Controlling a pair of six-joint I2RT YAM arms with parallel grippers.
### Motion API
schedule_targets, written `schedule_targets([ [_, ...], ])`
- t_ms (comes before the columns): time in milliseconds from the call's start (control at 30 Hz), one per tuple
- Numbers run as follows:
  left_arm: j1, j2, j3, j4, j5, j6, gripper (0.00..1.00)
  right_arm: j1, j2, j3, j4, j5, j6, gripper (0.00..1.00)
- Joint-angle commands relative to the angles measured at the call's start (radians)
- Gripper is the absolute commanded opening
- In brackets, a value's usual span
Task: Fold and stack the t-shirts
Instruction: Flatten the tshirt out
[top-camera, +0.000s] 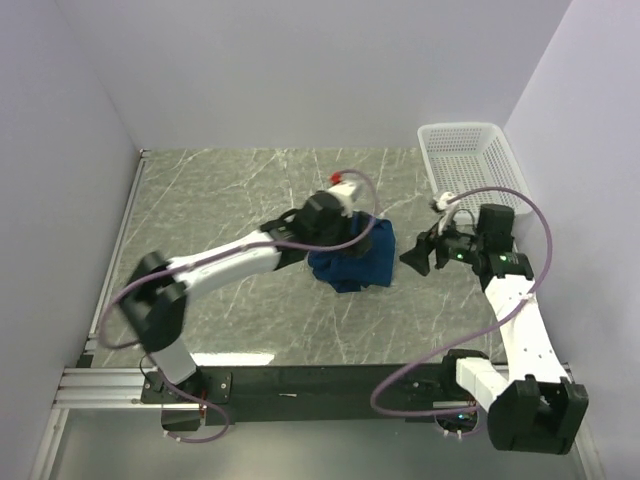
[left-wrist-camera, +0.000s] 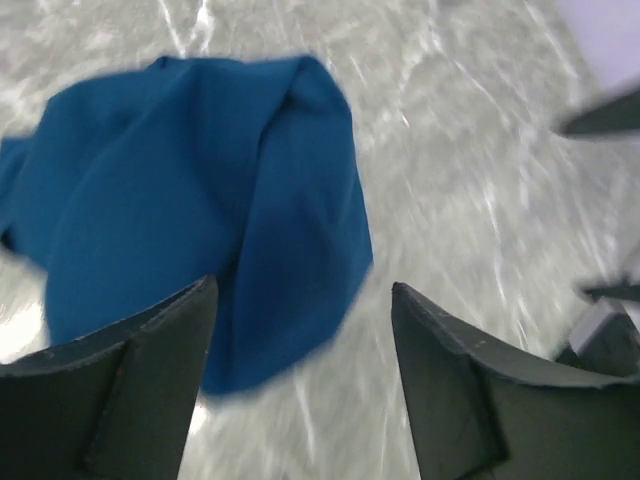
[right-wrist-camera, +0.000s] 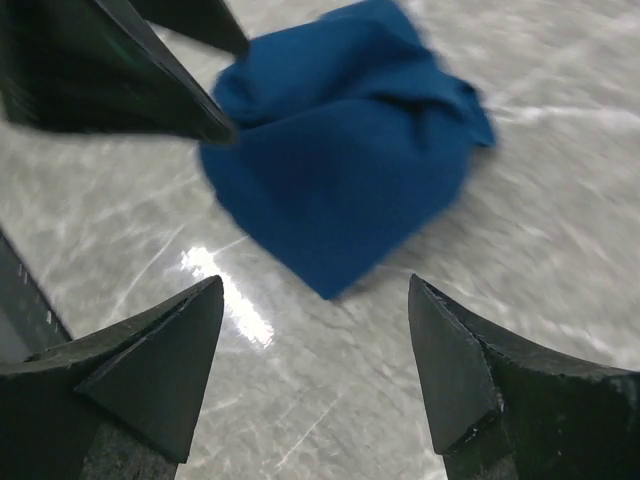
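One dark royal-blue t-shirt (top-camera: 355, 260) lies crumpled in a heap near the middle of the table; its print is hidden. It also shows in the left wrist view (left-wrist-camera: 200, 200) and the right wrist view (right-wrist-camera: 340, 170). My left gripper (top-camera: 368, 228) hovers over the heap's far edge, open and empty (left-wrist-camera: 305, 290), with the shirt's right edge below the jaws. My right gripper (top-camera: 420, 256) is open and empty (right-wrist-camera: 315, 285) just right of the heap, above bare table and pointing at the shirt's near corner. The left gripper's fingers (right-wrist-camera: 150, 70) show at the top left of the right wrist view.
A white plastic mesh basket (top-camera: 470, 160) stands at the back right corner against the wall. The table is grey marble (top-camera: 230, 190), walled on the left, back and right. The right gripper's fingertips (left-wrist-camera: 610, 115) show at the right edge of the left wrist view.
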Motion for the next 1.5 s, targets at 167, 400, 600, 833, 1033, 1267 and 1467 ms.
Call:
schedule_targets([
  [167,-0.046,0.413,0.453,-0.269,-0.147,0.027,0.67,-0.256,-0.035,0.000,0.096,-0.142,0.121,0.79],
  [400,-0.054,0.400,0.589,-0.296,-0.165,0.079,0.01,-0.278,-0.030,0.014,0.063,-0.169,0.108,0.78],
  [600,-0.062,0.204,0.752,-0.237,-0.034,0.081,0.00,-0.288,-0.047,0.010,0.074,-0.168,0.124,0.78],
  [833,-0.059,0.044,0.893,-0.092,0.164,-0.017,0.00,-0.319,-0.058,0.008,0.086,-0.151,0.147,0.77],
  [1033,0.023,-0.311,0.411,0.150,0.102,-0.204,0.01,-0.359,-0.066,0.010,0.077,-0.166,0.145,0.77],
  [1267,0.323,-0.667,-0.294,0.173,0.178,-0.427,0.01,-0.364,-0.050,0.022,0.042,-0.169,0.104,0.77],
  [1467,0.342,-0.712,-0.764,0.145,0.174,-0.554,0.73,-0.364,-0.024,0.043,-0.032,-0.174,0.033,0.77],
])
